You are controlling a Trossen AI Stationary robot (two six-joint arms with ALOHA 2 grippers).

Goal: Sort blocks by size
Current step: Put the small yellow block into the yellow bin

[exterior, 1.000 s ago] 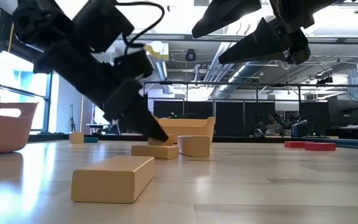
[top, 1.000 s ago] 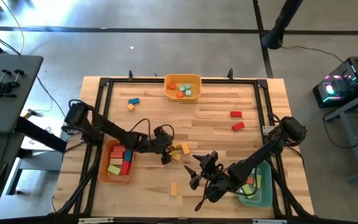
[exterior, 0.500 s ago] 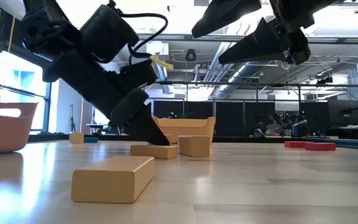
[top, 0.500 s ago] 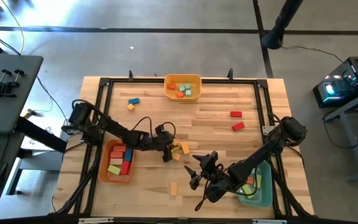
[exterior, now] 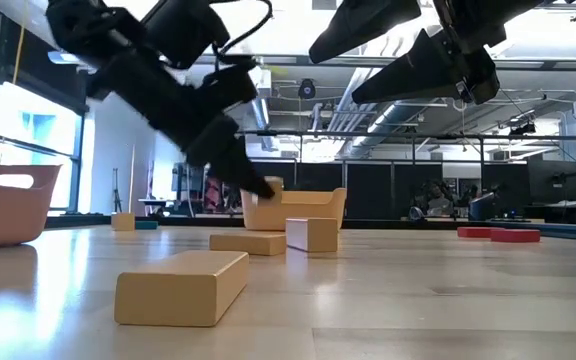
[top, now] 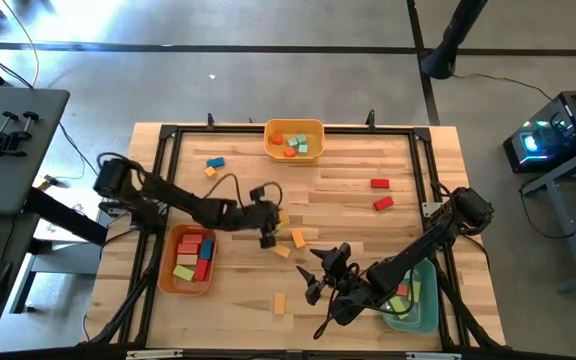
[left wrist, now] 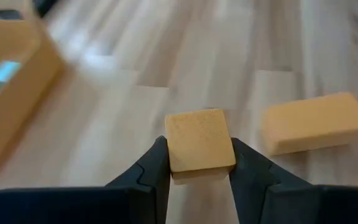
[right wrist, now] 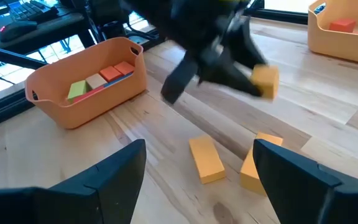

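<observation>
A small yellow block is clamped in the left gripper, lifted mid-table, with the orange bin lying near-left of it.

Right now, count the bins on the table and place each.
3: the yellow bin at the middle of the far edge, the orange bin at the near left, the teal bin in the near right corner.
</observation>
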